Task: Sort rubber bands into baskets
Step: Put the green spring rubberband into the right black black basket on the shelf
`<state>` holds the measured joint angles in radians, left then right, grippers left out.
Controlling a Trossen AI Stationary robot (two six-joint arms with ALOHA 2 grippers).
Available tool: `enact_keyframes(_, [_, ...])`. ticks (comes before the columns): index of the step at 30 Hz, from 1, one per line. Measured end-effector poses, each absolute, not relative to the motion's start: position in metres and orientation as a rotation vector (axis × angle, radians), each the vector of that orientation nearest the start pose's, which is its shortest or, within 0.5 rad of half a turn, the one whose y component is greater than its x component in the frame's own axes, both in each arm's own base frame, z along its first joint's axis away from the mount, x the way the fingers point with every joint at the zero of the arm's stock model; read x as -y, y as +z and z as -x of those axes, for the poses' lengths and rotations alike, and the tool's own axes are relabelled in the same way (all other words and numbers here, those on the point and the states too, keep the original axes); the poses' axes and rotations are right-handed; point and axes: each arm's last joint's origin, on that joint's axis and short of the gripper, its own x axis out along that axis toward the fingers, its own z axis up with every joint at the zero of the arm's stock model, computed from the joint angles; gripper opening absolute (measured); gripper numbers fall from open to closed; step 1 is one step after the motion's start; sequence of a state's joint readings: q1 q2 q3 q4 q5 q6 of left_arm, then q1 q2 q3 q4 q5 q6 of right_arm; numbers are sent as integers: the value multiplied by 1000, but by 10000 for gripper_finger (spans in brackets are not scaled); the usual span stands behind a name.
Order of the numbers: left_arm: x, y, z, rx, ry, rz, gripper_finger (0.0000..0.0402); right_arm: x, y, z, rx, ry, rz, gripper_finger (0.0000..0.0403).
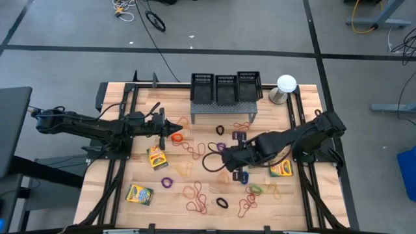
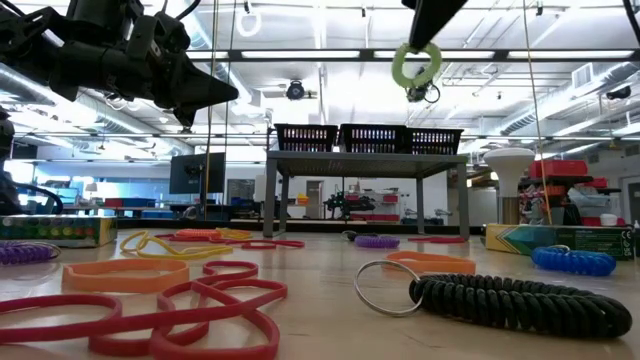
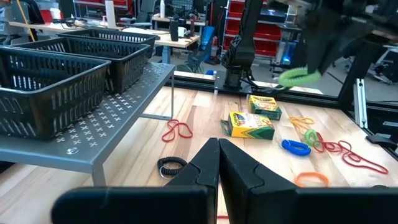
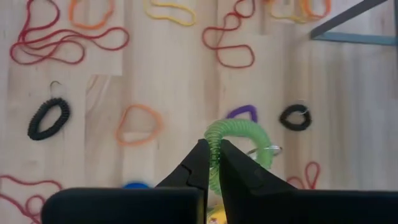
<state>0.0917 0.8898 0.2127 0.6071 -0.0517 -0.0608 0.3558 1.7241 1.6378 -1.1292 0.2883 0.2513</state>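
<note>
Presently: green coiled spiral band (image 4: 239, 140) pinched in right tool (image 4: 211, 163), lifted clear above wooden counter (image 4: 168, 74). Three black mesh baskets (image 1: 225, 88) sit on grey perforated stand (image 1: 224, 108) at far edge, well apart from band. Right arm nearer load. Left tool (image 3: 219, 163) pressed together, empty, hovering beside stand.

The right gripper (image 4: 211, 163) pinches a green coiled band (image 4: 236, 140) between its closed dark fingers (image 4: 194, 168), held above the wooden table (image 4: 168, 81). A small metal ring (image 4: 268, 150) hangs at the coil's side. Below lie an orange loop (image 4: 138, 124), a purple loop (image 4: 242, 113), two black coiled bands (image 4: 48, 118) and (image 4: 293, 116), red loops (image 4: 59, 43) and a yellow loop (image 4: 171, 9)
</note>
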Motion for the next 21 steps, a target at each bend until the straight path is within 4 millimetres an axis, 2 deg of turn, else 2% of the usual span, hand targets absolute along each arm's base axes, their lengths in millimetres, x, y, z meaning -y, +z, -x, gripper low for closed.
enact_keyframes(6, [-18, 195, -178, -66, 145, 62, 12, -92, 351, -322, -1113, -189, 192, 24])
enact_keyframes(12, [-18, 195, -178, -67, 146, 62, 12, -52, 392, -330, -988, -300, 161, 24])
enact_keyframes(17, [-18, 195, -178, -67, 146, 62, 12, -3, 400, -338, -944, -383, 169, 25])
enact_keyframes(21, [-18, 195, -178, -67, 145, 62, 12, 41, 398, -332, -1014, -495, 150, 25])
